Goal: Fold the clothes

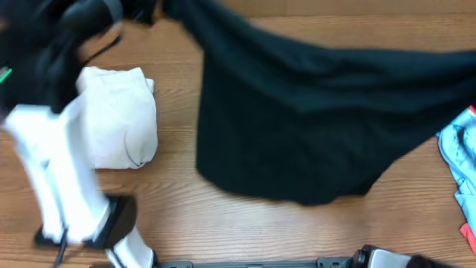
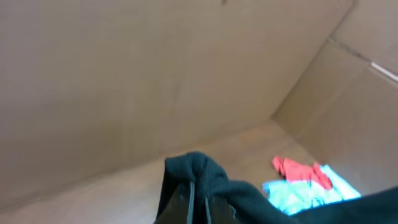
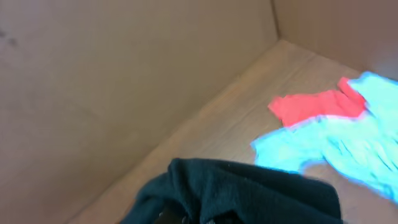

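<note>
Overhead: I find the black T-shirt unfolded, draped wide across the counter, its upper edge raised. A cream garment lies in a compact bundle, apparently done.

Left wrist: the left fingers are pinched together with black cloth bunched at their tips. A light blue garment and a red garment lie crumpled beyond them, to the right.

Right wrist: black cloth covers the right fingers, so I cannot tell their state. The two loose garments lie ahead and to the right.

Assessment: early, with three items outstanding.
</note>
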Tool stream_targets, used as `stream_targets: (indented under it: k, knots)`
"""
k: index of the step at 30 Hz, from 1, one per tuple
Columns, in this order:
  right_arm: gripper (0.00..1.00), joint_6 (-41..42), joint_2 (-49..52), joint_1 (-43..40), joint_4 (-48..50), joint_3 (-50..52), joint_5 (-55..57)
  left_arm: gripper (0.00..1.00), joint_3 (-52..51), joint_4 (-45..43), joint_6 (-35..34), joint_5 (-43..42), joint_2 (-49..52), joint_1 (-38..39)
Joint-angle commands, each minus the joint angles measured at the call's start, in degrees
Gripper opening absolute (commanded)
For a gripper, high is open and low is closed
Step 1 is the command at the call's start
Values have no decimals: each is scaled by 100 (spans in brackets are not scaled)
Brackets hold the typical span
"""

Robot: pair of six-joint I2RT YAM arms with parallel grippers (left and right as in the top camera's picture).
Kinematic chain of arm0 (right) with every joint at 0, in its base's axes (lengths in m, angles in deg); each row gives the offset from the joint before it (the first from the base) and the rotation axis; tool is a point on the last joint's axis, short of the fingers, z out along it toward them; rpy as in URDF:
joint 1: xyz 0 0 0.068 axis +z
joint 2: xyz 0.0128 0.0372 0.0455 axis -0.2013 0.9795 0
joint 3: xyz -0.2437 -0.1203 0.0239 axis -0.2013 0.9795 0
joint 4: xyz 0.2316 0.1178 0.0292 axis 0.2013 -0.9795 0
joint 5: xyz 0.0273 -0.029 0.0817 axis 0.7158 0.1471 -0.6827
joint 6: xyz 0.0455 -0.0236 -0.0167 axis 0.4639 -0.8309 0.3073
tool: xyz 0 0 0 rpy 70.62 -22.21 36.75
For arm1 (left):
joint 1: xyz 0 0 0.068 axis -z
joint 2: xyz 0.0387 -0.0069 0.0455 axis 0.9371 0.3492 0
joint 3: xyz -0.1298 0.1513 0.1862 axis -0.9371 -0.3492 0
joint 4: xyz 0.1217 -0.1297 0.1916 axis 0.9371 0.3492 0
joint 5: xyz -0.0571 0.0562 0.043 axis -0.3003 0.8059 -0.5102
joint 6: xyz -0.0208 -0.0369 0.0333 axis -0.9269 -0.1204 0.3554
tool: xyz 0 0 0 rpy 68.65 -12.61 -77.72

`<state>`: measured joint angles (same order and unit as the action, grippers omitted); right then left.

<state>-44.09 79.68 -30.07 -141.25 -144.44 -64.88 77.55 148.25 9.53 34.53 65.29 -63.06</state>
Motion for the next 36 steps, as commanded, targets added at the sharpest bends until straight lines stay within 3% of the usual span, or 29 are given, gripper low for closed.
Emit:
stream_targets:
  k: [1, 3, 6, 9, 15, 21, 25, 26, 28, 32, 36]
  knots:
    - [4, -275, 479, -37, 1086, -31, -387, 4, 17, -1720, -664, -138, 800, 295]
    - [4, -433, 697, -37, 2190, -33, -664, 4, 17, -3119, -1379, -284, 997, 271]
    - [4, -444, 680, -96, 2608, -85, -673, 4, 26, -4457, -2177, -481, 1023, 146]
    - [4, -723, 592, -188, 2485, -188, -459, 4, 37, -4437, -2109, -332, 966, 83]
    - [4, -1043, 485, -223, 1034, -173, -256, 4, 28, -1869, -603, -468, 1012, 107]
    - [4, -1084, 772, -212, -796, 332, -855, 6, 7, 605, 597, 636, 1176, 186]
    - [6, -1683, 828, -4, -984, 1412, -1694, 13, -11, 1663, 848, 1335, 1377, 216]
    - [10, -1698, 828, 70, -986, 1668, -1676, 16, -11, 1880, 922, 1379, 1421, 214]
    - [18, -1794, 831, 210, -986, 2133, -1561, 31, -11, 2203, 1071, 1397, 1478, 199]
    - [22, -1797, 824, 369, -986, 2743, -1207, 54, -9, 2649, 1137, 1746, 1488, 175]
    - [36, -1792, 734, 376, -984, 2782, -1084, 64, -9, 2979, 1139, 2326, 1486, 173]
